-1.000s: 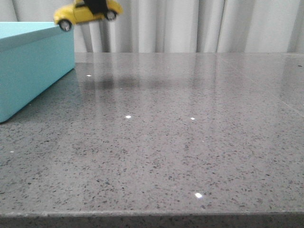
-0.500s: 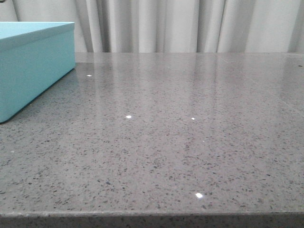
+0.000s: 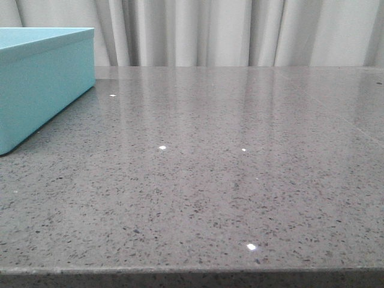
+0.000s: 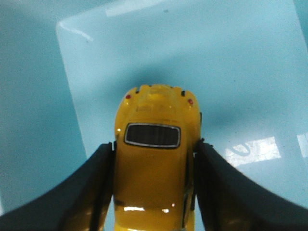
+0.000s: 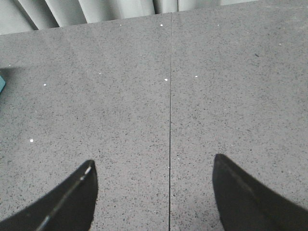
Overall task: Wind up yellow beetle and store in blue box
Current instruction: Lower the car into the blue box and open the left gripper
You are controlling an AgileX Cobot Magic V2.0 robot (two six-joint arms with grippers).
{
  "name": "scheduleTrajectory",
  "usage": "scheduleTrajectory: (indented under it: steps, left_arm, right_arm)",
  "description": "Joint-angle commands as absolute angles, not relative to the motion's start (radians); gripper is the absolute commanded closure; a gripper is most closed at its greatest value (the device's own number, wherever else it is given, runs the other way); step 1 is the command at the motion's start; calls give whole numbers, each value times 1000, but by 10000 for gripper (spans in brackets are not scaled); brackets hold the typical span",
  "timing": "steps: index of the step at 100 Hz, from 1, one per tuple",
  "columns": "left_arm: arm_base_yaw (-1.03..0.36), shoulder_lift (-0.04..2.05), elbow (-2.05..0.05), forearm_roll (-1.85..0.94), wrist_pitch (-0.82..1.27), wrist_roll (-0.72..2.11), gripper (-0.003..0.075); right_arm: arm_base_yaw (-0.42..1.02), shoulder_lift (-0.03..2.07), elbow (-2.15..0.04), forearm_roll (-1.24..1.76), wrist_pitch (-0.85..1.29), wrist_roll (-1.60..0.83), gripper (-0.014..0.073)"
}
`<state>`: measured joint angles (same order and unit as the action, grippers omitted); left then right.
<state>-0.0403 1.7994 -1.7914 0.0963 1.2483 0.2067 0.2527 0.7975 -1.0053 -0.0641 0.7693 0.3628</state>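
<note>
In the left wrist view my left gripper (image 4: 155, 147) is shut on the yellow beetle (image 4: 156, 159), its black fingers (image 4: 94, 187) pressed against both sides of the car. The beetle hangs over the pale floor inside the blue box (image 4: 231, 62). In the front view the blue box (image 3: 42, 84) stands at the far left of the table, and neither the beetle nor any gripper shows there. My right gripper (image 5: 153, 166) is open and empty over the grey table.
The grey speckled stone table (image 3: 228, 168) stretches from the box to the right, with a thin seam (image 5: 170, 120) running across it. Pale curtains (image 3: 240, 30) hang behind the table's far edge.
Earlier the beetle hung in black fingers above the box's near corner in the front view. It has since left that view, and the last two front frames match.
</note>
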Motion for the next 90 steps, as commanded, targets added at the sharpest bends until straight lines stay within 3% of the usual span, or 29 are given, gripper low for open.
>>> scheduleTrajectory:
  steps: [1, 27, 46, 56, 90]
  left_arm:
    - [-38, 1760, -1776, 87, 1188, 195, 571]
    - [-38, 1804, -1730, 38, 1169, 197, 537]
    - [-38, 1804, -1728, 26, 1157, 201, 346]
    - [-38, 1804, -1728, 26, 1164, 201, 288]
    - [-38, 1744, -1741, 0, 1134, 209, 305]
  right_arm:
    - [255, 791, -1031, -72, 692, 355, 85]
    - [255, 791, -1031, -72, 692, 355, 85]
    - [255, 791, -1031, -70, 692, 355, 85]
    - [255, 791, -1031, -70, 692, 355, 85]
    - [255, 783, -1031, -81, 692, 337, 85]
